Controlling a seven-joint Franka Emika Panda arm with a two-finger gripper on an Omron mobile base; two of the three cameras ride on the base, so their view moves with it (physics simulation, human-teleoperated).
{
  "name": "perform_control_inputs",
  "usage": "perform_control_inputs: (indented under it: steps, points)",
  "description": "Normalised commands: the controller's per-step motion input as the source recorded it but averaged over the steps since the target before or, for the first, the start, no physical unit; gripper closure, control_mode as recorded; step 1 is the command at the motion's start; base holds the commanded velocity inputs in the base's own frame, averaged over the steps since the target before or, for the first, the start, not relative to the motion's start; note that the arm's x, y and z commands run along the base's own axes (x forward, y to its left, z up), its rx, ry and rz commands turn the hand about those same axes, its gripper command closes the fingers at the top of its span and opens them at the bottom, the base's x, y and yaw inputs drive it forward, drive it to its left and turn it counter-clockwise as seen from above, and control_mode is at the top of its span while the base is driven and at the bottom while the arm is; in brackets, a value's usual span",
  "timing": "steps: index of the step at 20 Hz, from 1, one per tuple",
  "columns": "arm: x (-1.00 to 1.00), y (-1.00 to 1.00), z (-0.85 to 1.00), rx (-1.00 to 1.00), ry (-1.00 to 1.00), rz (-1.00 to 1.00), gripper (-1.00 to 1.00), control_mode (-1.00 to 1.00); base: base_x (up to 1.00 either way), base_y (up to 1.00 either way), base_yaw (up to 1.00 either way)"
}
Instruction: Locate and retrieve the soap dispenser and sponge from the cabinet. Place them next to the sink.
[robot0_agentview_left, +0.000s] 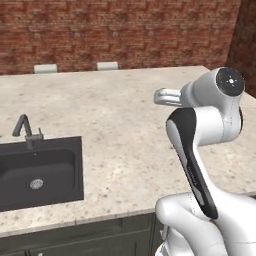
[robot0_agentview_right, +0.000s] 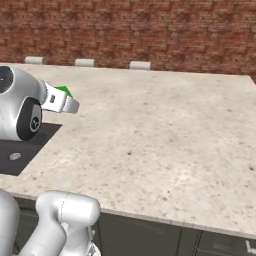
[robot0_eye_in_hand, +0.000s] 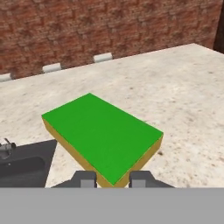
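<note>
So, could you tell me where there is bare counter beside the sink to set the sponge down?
The gripper holds the sponge. The counter is bare from the sink's right edge across to the arm, and back to the brick wall. The only tight spot is by the faucet behind the basin.

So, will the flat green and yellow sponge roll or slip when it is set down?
The flat green-topped, yellow-sided rectangular sponge probably will not roll: its faces are broad and flat. It looks soft and light, so the claw may squash its edge slightly.

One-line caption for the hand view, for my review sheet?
Jaws closed on the green sponge above the stone counter, sink at left.
</note>
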Motion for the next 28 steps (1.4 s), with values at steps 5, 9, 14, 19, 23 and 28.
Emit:
perform_control_inputs:
  steps: [5,9,14,19,23,28]
  points:
    - [0.0,0.0,0.0,0.0,0.0,0.0,1.0,1.0,0.09,0.18,-0.28]
    - [0.0,0.0,0.0,0.0,0.0,0.0,1.0,1.0,0.01,0.18,-0.26]
    - [0.0,0.0,0.0,0.0,0.0,0.0,1.0,1.0,-0.13,0.46,-0.13]
    - [0.0,0.0,0.0,0.0,0.0,0.0,1.0,1.0,-0.18,0.65,-0.01]
    - [0.0,0.0,0.0,0.0,0.0,0.0,1.0,1.0,-0.1,0.49,0.0]
    - [0.0,0.0,0.0,0.0,0.0,0.0,1.0,1.0,-0.1,0.31,0.0]
